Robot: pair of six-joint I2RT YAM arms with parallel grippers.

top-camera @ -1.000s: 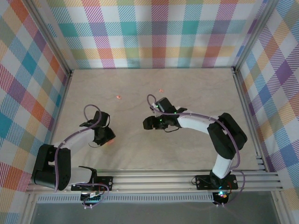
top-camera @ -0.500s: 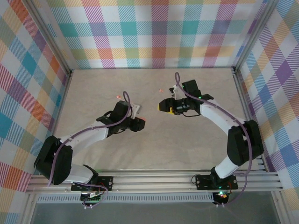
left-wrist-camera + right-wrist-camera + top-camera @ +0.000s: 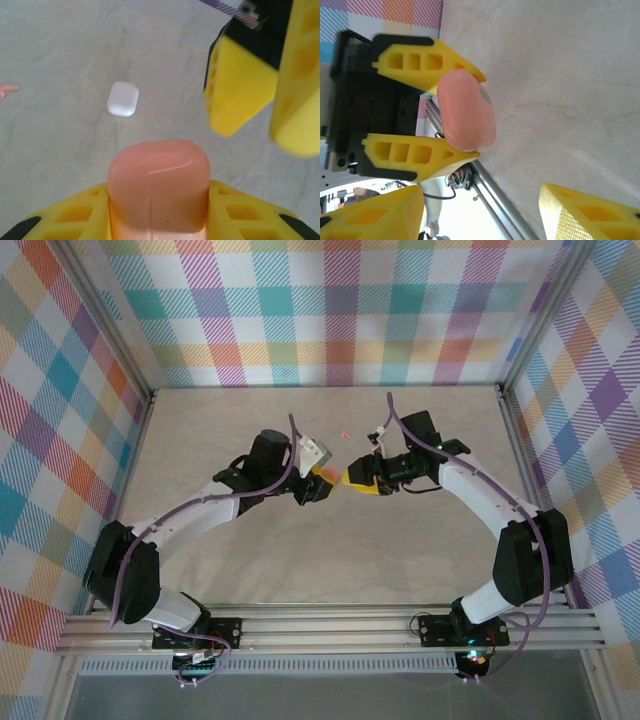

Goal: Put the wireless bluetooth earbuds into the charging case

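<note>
While left gripper [image 3: 480, 116] clamps pink case [image 3: 158, 185], right gripper [image 3: 260, 141] gapes

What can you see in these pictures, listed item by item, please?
pink case: 1, salmon-pink, closed, held off the table between the left gripper's fingers
white case: 1, white, closed, lying on the table beyond the pink case
earbud: 1 visible, salmon-pink, on the table on the far side of the grippers
table: 1, pale marble look
walls: 3, multicoloured plaid, around the table
rail: 1, silver, along the near edge
left gripper: 1, yellow fingers, shut on the pink case, mid-table
right gripper: 1, yellow fingers, open, facing the pink case
</note>
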